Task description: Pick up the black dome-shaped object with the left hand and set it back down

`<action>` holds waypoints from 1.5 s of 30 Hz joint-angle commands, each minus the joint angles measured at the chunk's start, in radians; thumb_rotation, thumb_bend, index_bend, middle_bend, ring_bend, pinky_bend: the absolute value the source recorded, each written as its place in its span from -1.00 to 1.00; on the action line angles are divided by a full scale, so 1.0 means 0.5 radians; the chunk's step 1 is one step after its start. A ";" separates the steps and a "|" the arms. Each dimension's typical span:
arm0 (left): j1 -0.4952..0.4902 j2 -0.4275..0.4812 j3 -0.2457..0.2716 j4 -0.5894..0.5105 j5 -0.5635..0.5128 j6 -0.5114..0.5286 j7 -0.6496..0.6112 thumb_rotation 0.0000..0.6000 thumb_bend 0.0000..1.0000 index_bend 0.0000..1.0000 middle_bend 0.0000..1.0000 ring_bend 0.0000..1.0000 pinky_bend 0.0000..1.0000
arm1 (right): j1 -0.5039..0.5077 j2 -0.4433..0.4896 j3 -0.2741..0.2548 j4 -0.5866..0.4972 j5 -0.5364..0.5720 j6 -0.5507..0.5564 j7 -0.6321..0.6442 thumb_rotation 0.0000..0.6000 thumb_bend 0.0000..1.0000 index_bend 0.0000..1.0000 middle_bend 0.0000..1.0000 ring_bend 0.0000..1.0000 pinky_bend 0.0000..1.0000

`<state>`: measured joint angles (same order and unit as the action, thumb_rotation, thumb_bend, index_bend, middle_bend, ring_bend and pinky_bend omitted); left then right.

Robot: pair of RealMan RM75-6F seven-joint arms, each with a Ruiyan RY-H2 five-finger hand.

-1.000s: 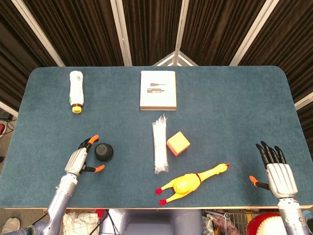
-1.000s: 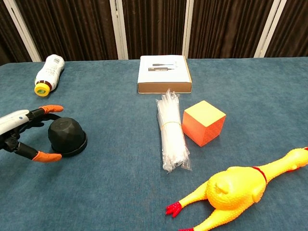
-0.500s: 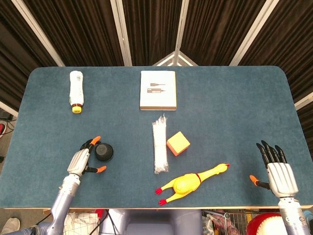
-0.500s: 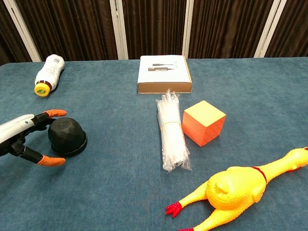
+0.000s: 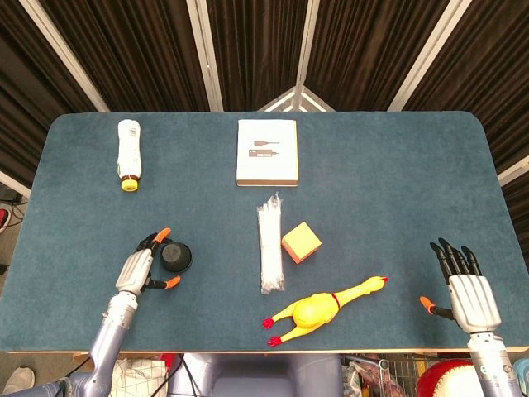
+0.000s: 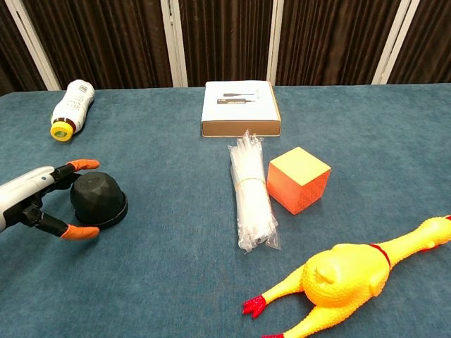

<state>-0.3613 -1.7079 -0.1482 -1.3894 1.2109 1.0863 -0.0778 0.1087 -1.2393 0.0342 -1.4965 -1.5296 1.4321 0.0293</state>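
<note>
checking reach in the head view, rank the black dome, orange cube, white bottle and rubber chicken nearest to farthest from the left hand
From the left hand:
1. black dome, right beside its fingers
2. white bottle, far edge
3. orange cube, table middle
4. rubber chicken, near edge, to the right

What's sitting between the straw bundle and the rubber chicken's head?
Just the orange cube, right of the straws and up-table from the chicken; the head view shows it best.
</note>
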 commanded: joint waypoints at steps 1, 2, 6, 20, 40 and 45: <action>-0.007 -0.012 -0.002 0.013 -0.007 -0.009 0.000 1.00 -0.36 -0.85 -0.60 -1.00 -1.00 | 0.004 -0.002 0.000 0.001 0.003 -0.008 -0.001 1.00 -0.62 -0.96 -0.94 -0.75 -1.00; -0.009 -0.016 -0.002 0.018 -0.008 -0.012 0.000 1.00 -0.34 -0.85 -0.59 -1.00 -1.00 | 0.005 -0.003 -0.001 0.001 0.004 -0.011 -0.003 1.00 -0.62 -0.96 -0.94 -0.75 -1.00; -0.015 -0.029 -0.002 0.033 -0.009 -0.017 -0.002 1.00 -0.26 -0.84 -0.56 -1.00 -1.00 | 0.003 -0.008 -0.006 0.004 0.002 -0.012 -0.003 1.00 -0.62 -0.96 -0.94 -0.75 -1.00; -0.022 -0.043 -0.007 0.039 -0.003 0.014 0.018 1.00 -0.11 -0.80 -0.44 -1.00 -1.00 | 0.006 -0.007 -0.013 0.002 -0.007 -0.016 0.012 1.00 -0.62 -0.96 -0.94 -0.75 -1.00; -0.058 0.247 -0.184 -0.432 -0.124 0.084 0.181 1.00 0.15 -0.71 -0.23 -1.00 -1.00 | -0.008 -0.009 -0.026 -0.007 -0.019 0.006 0.003 1.00 -0.62 -0.96 -0.94 -0.75 -1.00; -0.164 0.337 -0.285 -0.706 -0.286 0.027 0.395 1.00 0.15 -0.69 -0.23 -1.00 -1.00 | 0.003 0.008 -0.012 -0.025 -0.013 -0.001 0.014 1.00 -0.62 -0.96 -0.94 -0.75 -1.00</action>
<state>-0.4116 -1.5683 -0.2594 -1.6799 1.1140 1.1170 0.0650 0.1083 -1.2380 0.0258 -1.5066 -1.5375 1.4310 0.0343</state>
